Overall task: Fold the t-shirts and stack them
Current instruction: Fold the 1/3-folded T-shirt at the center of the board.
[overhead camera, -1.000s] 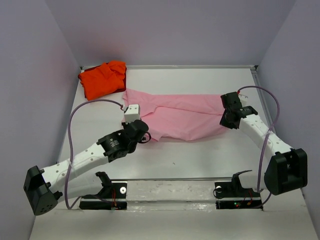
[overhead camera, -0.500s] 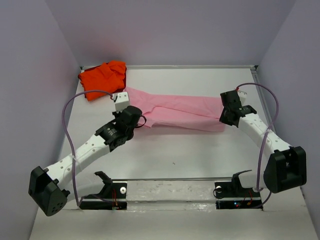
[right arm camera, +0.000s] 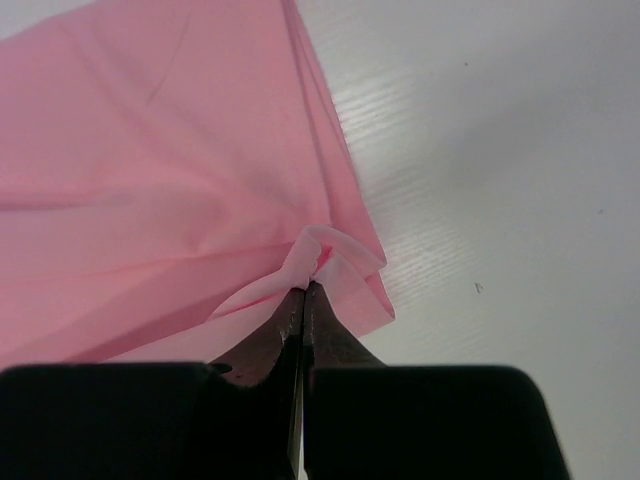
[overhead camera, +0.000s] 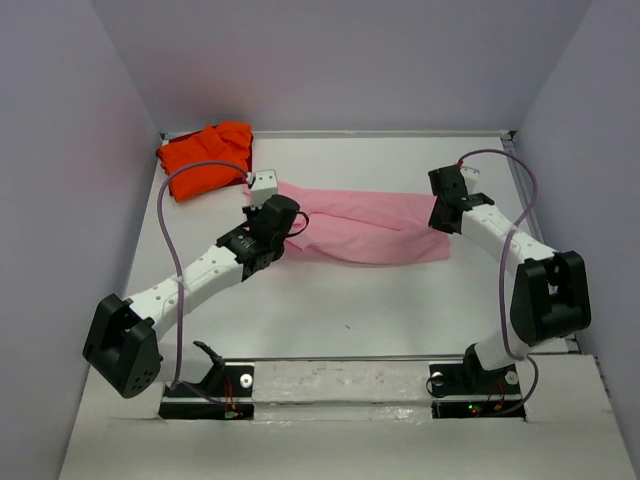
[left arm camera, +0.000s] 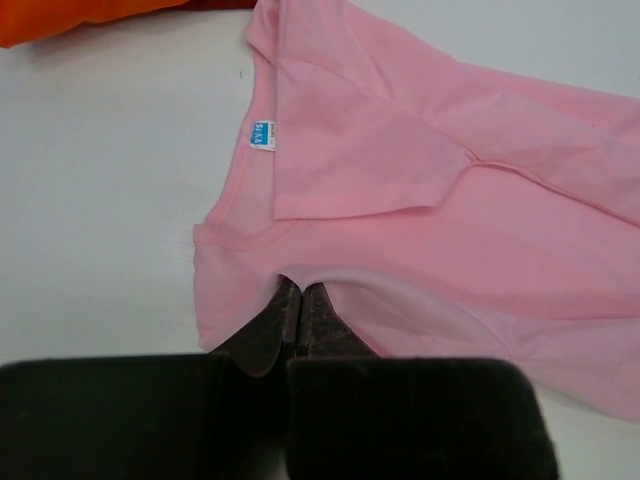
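Note:
The light pink t-shirt (overhead camera: 360, 222) lies folded lengthwise in a long band across the middle of the table. My left gripper (overhead camera: 283, 213) is shut on its left end near the neck (left arm camera: 300, 282), where a blue label (left arm camera: 261, 134) shows. My right gripper (overhead camera: 441, 208) is shut on a bunched corner of the pink shirt's right end (right arm camera: 318, 262). The orange-red t-shirt (overhead camera: 205, 158) lies crumpled at the far left corner; its edge shows in the left wrist view (left arm camera: 70, 15).
Purple walls close in the white table (overhead camera: 330, 300) on three sides. The arm bases and a clear strip with electronics (overhead camera: 340, 385) stand at the near edge.
Both grippers have carried the pink shirt's near edge away from the bases, folding it into a narrower band. The left arm has swung to the right.

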You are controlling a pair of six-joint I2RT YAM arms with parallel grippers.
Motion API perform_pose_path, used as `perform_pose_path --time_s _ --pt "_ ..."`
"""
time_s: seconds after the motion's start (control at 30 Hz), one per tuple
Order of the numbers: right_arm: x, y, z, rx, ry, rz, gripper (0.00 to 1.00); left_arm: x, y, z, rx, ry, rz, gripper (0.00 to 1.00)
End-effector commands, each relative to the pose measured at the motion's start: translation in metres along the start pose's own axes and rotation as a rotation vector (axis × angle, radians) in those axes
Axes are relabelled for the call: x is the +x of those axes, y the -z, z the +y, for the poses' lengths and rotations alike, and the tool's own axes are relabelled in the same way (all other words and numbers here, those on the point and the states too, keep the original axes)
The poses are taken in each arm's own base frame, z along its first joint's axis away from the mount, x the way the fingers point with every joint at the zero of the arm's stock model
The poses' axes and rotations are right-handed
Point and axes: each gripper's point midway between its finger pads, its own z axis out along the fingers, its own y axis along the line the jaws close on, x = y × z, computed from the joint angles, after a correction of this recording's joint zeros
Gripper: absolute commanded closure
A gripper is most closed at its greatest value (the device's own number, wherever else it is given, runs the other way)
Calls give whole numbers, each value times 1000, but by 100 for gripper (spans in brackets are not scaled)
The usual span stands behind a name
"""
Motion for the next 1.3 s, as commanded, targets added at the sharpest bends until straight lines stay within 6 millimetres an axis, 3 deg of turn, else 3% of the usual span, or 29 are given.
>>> perform_pose_path --time_s 0.0,0.6,1.1,1.27 --pt "-42 -1 18 -31 -31 -102 100 -33 -7 -10 2 35 -80 100" --pt "-73 -23 13 112 39 -167 100 -43 -58 -3 -72 45 -89 100" --pt "-65 -78 38 151 83 -105 100 -35 -109 -41 -54 -52 -51 100" --pt "-61 -97 43 174 118 -87 97 -29 -128 -41 -78 -60 -55 100"
